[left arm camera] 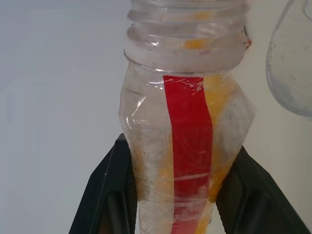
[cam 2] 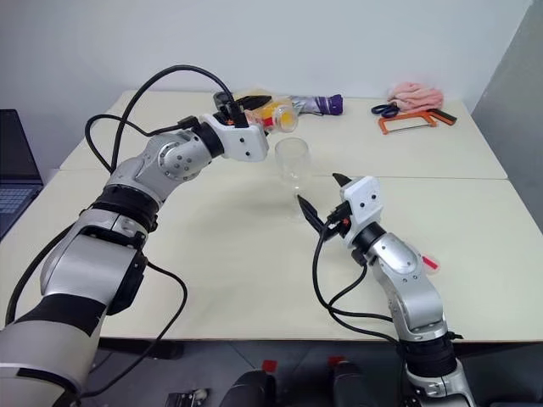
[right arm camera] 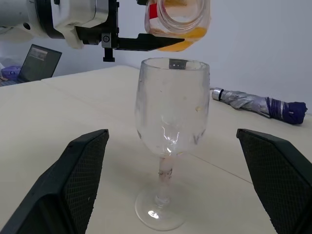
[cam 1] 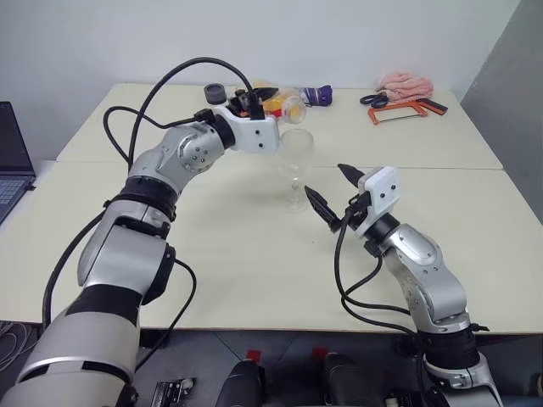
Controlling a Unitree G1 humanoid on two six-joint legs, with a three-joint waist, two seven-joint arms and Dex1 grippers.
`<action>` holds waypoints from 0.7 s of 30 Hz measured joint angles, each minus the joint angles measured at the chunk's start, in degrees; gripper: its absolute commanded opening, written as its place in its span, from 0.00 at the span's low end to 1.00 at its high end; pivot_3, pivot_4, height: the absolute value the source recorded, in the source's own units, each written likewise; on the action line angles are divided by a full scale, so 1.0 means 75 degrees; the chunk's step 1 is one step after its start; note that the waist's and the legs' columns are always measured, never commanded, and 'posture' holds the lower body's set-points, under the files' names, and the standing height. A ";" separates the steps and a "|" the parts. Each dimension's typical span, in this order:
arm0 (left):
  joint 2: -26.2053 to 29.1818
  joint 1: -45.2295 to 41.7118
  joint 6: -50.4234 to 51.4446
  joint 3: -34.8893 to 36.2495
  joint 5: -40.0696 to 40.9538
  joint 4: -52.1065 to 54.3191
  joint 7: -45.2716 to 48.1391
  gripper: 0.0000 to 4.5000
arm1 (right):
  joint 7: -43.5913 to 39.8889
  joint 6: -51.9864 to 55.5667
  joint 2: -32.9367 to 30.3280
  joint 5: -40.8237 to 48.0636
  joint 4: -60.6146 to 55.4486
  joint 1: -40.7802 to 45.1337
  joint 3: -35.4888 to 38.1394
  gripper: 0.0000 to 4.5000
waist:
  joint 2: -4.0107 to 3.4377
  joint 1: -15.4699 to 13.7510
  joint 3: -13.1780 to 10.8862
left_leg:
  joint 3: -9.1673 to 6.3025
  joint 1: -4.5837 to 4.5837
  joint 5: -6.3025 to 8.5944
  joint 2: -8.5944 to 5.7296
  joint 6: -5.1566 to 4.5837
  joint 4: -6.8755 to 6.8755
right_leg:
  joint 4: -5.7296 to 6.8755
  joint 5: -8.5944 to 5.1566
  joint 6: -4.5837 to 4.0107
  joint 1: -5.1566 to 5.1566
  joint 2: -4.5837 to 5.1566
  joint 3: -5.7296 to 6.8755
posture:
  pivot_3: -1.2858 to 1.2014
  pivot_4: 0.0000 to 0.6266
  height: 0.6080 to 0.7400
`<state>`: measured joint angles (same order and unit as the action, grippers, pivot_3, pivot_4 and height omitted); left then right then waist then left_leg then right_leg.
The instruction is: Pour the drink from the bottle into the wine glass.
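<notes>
My left hand [cam 2: 254, 108] gripped small clear plastic bottle [right arm camera: 178, 22], tipped above clear stemmed wine glass [right arm camera: 170, 141] on table [cam 1: 254, 254]; orange drink [right arm camera: 187, 36] inside. My right hand [right arm camera: 170, 165] wide, flanking glass.

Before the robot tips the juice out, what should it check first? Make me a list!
1. Bottle gripped by left hand: ok.
2. Cap off, mouth open: ok.
3. Bottle mouth over the wine glass rim: ok, it hangs just above.
4. Glass standing upright on the table: ok.
5. Right hand open on both sides of the glass, not touching: ok.
6. Enough drink left inside: cannot tell.
</notes>
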<state>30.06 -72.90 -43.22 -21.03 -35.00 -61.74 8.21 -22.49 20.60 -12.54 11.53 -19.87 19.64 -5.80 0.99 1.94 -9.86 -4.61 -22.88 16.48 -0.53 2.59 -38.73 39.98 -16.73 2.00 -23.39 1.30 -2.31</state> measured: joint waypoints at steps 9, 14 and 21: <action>0.0097 -0.0160 0.0031 -0.0366 -0.0637 -0.0304 -0.0728 0.38 | -0.0002 0.0000 0.0005 0.0000 -0.0002 0.0000 -0.0003 1.00 | 0.0000 -0.0003 0.0000 | 0.0004 -0.0001 0.0000 0.0000 0.0000 0.0000 | 0.0000 0.0000 0.0000 0.0000 0.0000 0.0002 | 0.52 0.24 1.00; 0.0157 -0.0241 0.0040 -0.0543 -0.0884 -0.0312 -0.1035 0.38 | -0.0024 -0.0012 0.0019 0.0009 -0.0006 -0.0002 -0.0009 1.00 | 0.0000 -0.0001 0.0000 | 0.0005 0.0000 0.0000 0.0000 0.0000 0.0000 | 0.0001 0.0000 0.0000 0.0000 0.0000 0.0002 | 0.52 0.24 1.00; 0.0252 -0.0272 0.0063 -0.0804 -0.1182 -0.0464 -0.1376 0.38 | -0.0156 -0.0231 0.0034 0.0059 -0.0014 -0.0050 -0.0074 1.00 | 0.0001 -0.0002 0.0000 | 0.0007 -0.0001 0.0000 -0.0001 0.0001 -0.0001 | 0.0001 0.0000 0.0000 0.0000 0.0000 0.0003 | 0.52 0.24 1.00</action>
<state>31.95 -74.93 -42.75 -27.05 -43.87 -65.22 -2.11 -23.65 18.86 -12.29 11.98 -19.98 19.26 -6.36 1.00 1.92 -9.87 -4.56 -22.88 16.48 -0.53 2.59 -38.73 39.99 -16.73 2.00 -23.39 1.30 -2.29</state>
